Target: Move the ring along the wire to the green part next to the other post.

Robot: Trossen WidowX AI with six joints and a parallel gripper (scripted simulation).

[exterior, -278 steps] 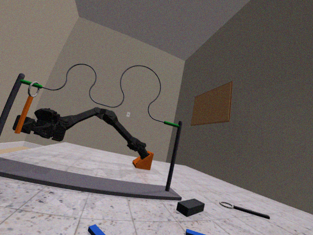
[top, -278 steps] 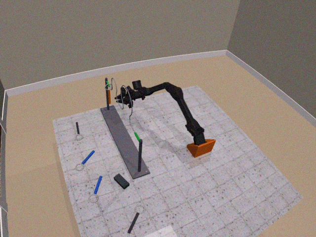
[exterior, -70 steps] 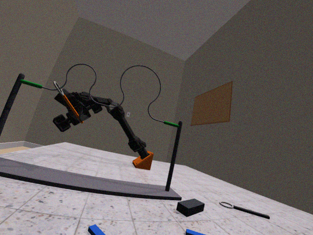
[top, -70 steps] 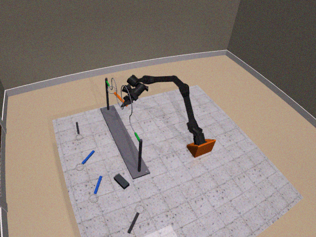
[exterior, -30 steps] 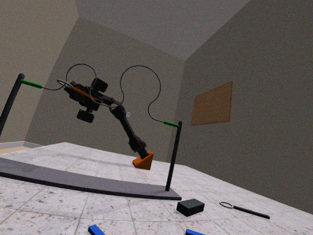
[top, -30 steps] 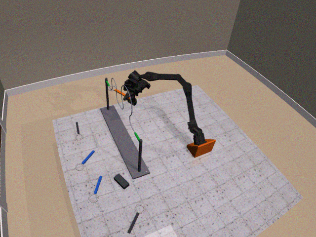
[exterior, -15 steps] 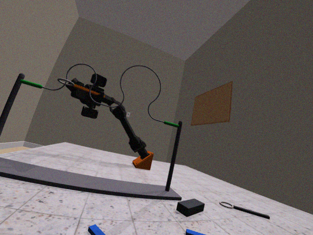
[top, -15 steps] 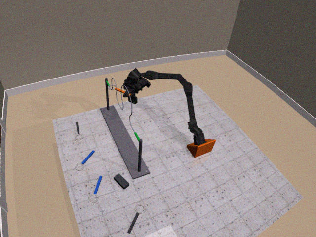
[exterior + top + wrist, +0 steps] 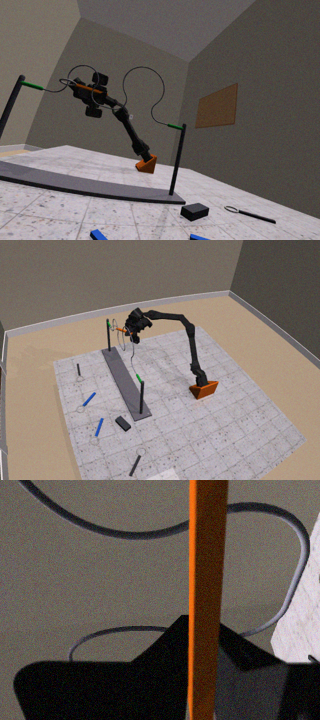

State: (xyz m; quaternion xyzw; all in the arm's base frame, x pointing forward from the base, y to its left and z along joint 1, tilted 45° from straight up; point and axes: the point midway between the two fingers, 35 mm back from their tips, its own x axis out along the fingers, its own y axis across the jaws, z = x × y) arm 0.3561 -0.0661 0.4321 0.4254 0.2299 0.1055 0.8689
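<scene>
Pinching the orange handle (image 9: 120, 329) (image 9: 82, 87) (image 9: 209, 580), the gripper (image 9: 128, 333) (image 9: 89, 89) (image 9: 194, 623) is closed on it beside the wire (image 9: 132, 348) (image 9: 164, 87) (image 9: 302, 565). The ring (image 9: 116, 328) (image 9: 59, 81) at the handle's end is around the thin grey part, near the green part (image 9: 109, 324) (image 9: 32, 85) by one post (image 9: 108, 338) (image 9: 10, 103); whether it touches the wire, I cannot tell. In the exterior view the handle slopes slightly down away from the ring.

The other green part (image 9: 139, 378) (image 9: 175, 126) meets the second post (image 9: 141, 397) (image 9: 178, 160), well apart from the ring. Both posts stand on a long grey board (image 9: 124, 384) (image 9: 90, 184) on the tiled desk (image 9: 219, 426) (image 9: 116, 217) (image 9: 305, 645). The black arm reaches over from its orange base (image 9: 206, 392) (image 9: 149, 167).

Across the board from the arm lie a ringed stick with a blue handle (image 9: 89, 399), another blue one (image 9: 99, 427) and a black one (image 9: 78, 369). A black block (image 9: 123, 423) (image 9: 194, 211) lies near the board's end, and another black ringed stick (image 9: 135, 466) (image 9: 257, 216) lies beyond it.
</scene>
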